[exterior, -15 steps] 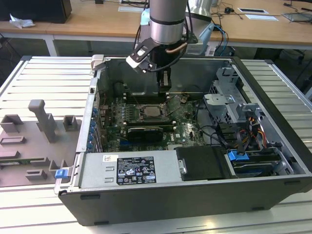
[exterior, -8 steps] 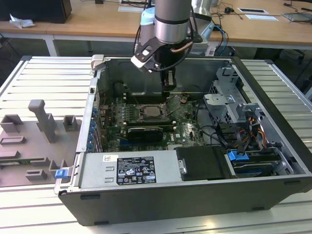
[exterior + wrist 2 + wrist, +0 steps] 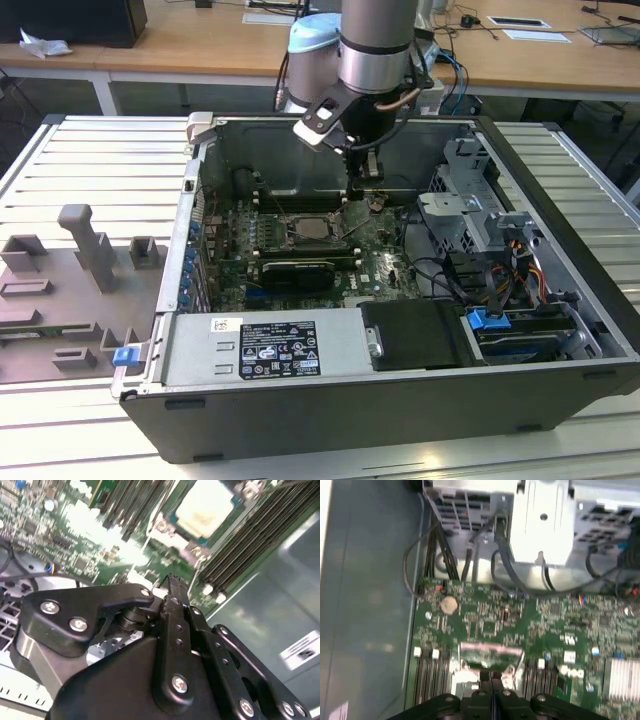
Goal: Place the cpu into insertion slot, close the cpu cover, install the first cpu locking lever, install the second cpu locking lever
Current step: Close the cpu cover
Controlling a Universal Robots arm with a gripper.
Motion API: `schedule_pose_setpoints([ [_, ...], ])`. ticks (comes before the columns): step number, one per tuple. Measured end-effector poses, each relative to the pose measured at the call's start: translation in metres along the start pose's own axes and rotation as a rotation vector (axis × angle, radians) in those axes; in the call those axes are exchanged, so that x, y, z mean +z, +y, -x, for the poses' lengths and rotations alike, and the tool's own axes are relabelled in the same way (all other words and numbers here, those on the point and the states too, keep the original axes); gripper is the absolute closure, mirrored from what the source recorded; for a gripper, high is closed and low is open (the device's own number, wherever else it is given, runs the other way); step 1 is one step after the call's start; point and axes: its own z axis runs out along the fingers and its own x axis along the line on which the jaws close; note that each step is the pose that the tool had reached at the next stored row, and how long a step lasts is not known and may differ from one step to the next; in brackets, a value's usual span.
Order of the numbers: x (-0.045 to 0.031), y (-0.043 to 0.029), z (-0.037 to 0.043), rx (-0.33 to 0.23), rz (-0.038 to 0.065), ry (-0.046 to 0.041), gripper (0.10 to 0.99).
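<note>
Black two-fingered hand [image 3: 365, 188] closed, tips low over the green motherboard [image 3: 385, 255], just beside the socket.
Its fingers [image 3: 175, 605] meet with nothing visibly held. Just beyond, the small flat square cpu [image 3: 207, 505], pale silver-topped, lies in the black-rimmed square insertion slot [image 3: 282, 232]. It is probably light, stiff and fragile underneath, so best taken by opposite edges. Farther off stands the grey metal case wall [image 3: 280, 150].

My gripper [image 3: 171, 581] points down at the green motherboard [image 3: 60, 535], its two black fingers [image 3: 175, 605] pressed together with nothing between them. Ahead of the fingertips and apart from them, the cpu [image 3: 206, 506] lies flat, pale top up. Long dark memory slots [image 3: 245, 535] run beside it, and a grey case wall [image 3: 265, 595] with a white label [image 3: 302, 650] rises beyond them.
</note>
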Motion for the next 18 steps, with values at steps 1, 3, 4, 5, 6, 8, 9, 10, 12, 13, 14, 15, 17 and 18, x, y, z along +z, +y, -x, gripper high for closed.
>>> schedule_pose_setpoints([
  [1, 0.0006, 0.0047, 0.0005, 0.0, -0.001, -0.0001, 0.98],
  [3, 0.0016, 0.0114, 0.0012, 0.0, -0.001, 0.0001, 0.98],
  [4, 0.0019, 0.0136, 0.0014, 0.0, -0.001, 0.0, 0.98],
  [5, 0.0023, 0.0163, 0.0017, 0.0, -0.001, -0.0003, 0.98],
  [6, 0.0026, 0.0184, 0.0019, 0.0, -0.001, -0.0004, 0.98],
  [8, 0.0033, 0.0233, 0.0023, 0.0, -0.001, -0.0003, 0.98],
  [9, 0.0036, 0.0249, 0.0025, 0.0, -0.001, -0.0003, 0.98],
  [10, 0.004, 0.0256, 0.0026, 0.0, -0.001, -0.0004, 0.98],
  [12, 0.0045, 0.0276, 0.0029, 0.0, -0.001, -0.0007, 0.98],
  [13, 0.0048, 0.0295, 0.003, 0.0, -0.001, -0.0006, 0.98],
  [14, 0.005, 0.0307, 0.0031, 0.0, -0.001, -0.0006, 0.98],
  [15, 0.0052, 0.0316, 0.0032, 0.0, -0.001, -0.0007, 0.98],
  [17, 0.0056, 0.0335, 0.0034, 0.0, -0.001, -0.0007, 0.98],
  [18, 0.0058, 0.0344, 0.0035, 0.0, -0.001, -0.0008, 0.98],
])
